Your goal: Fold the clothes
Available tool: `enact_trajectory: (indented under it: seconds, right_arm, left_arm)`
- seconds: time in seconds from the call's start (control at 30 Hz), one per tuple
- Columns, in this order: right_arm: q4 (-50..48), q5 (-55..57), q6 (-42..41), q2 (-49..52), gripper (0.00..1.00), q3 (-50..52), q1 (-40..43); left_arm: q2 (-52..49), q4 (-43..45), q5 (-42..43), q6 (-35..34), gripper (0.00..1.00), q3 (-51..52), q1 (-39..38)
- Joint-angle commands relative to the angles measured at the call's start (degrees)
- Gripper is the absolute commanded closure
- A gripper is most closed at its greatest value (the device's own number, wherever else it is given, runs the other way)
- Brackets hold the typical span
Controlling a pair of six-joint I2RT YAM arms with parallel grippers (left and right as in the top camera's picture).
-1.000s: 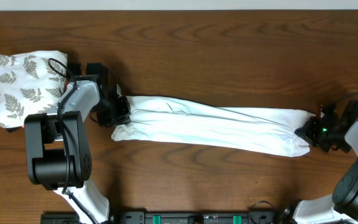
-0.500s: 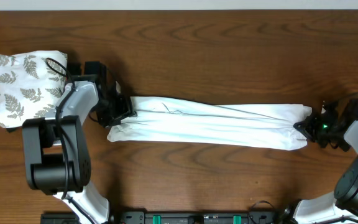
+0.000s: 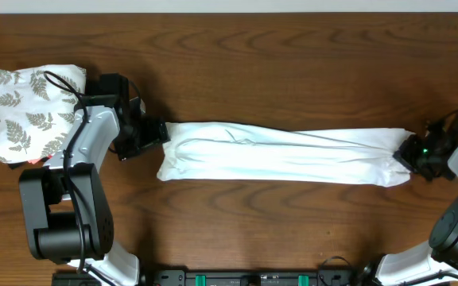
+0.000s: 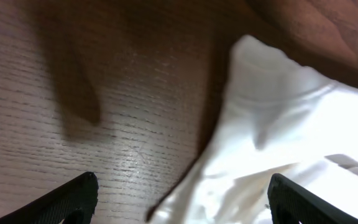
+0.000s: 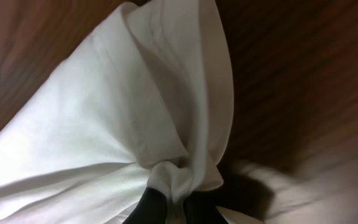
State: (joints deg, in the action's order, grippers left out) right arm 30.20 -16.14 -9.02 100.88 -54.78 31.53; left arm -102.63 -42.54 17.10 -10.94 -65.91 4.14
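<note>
left claw (image 4: 182,186) gapes beside the t-shirt (image 3: 277,155); right claw (image 5: 171,204) pinches its bunched end (clear in wrist and overhead views).

The T-shirt (image 3: 281,155) lay along the table (image 3: 293,71) between both grippers, one end just before the left gripper (image 3: 157,133), the other in the right gripper (image 3: 410,151), a folded cloth (image 3: 30,107) behind the left one.
</note>
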Motion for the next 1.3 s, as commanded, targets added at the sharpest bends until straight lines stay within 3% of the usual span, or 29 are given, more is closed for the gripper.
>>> enact_trajectory:
  seconds: [0.0,0.47,1.27]
  right_arm:
    - [1.2,5.3,-0.8,0.7,0.99,-3.8,0.9]
    - [15.0,6.1,3.0,0.7,0.99,-20.3,0.3]
    - [24.6,19.5,7.3,0.7,0.99,-23.7,-30.6]
  left_arm:
    - [1.2,0.0,-1.1,-0.1,0.12,0.7,0.2]
    - [1.2,0.0,-1.1,-0.1,0.12,0.7,0.2]
    - [1.2,0.0,-1.1,-0.1,0.12,0.7,0.2]
